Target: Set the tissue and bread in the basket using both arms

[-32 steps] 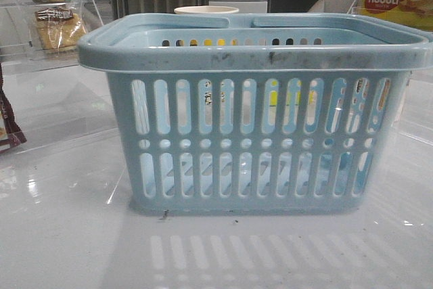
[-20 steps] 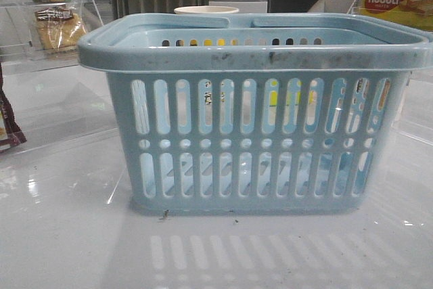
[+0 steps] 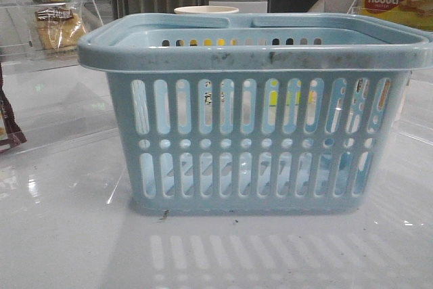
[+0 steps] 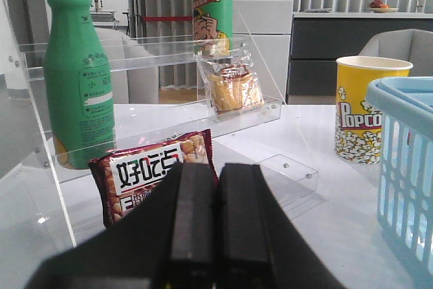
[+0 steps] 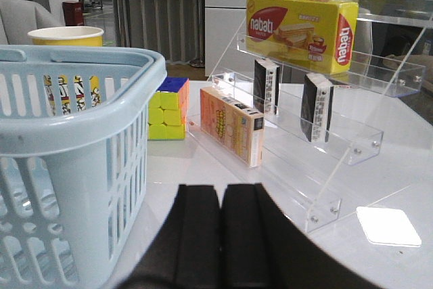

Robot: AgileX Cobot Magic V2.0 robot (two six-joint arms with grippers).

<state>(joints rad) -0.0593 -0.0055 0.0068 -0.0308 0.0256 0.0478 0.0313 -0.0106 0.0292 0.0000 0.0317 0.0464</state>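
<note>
Centre stage, the light-blue basket point(image 3: 254, 109) stands on the white table point(image 3: 67, 235), and several things show through its slots, among them a yellow popcorn cup point(image 3: 206, 11) behind it. Off to the robot's left, the bread point(image 3: 59, 28) in its clear bag sits on the middle step of a clear acrylic rack point(image 4: 162, 123), a green bottle point(image 4: 76, 72) on the step nearest the wrist camera and a second green bottle point(image 4: 211, 5) on the shelf above the bread. A dark brown snack bag point(image 4: 152, 177) lies on the rack's lowest step just ahead of the left gripper point(image 4: 215, 235), whose fingers are pressed together on nothing. On the right, two dark tissue packs point(image 5: 316, 107) stand upright in another acrylic rack point(image 5: 352, 147) beneath the nabati box point(image 5: 301, 24). The right gripper point(image 5: 220, 241) is likewise closed and empty, near an orange box point(image 5: 231, 125) and a colour cube point(image 5: 169, 108) beside the basket.
</note>
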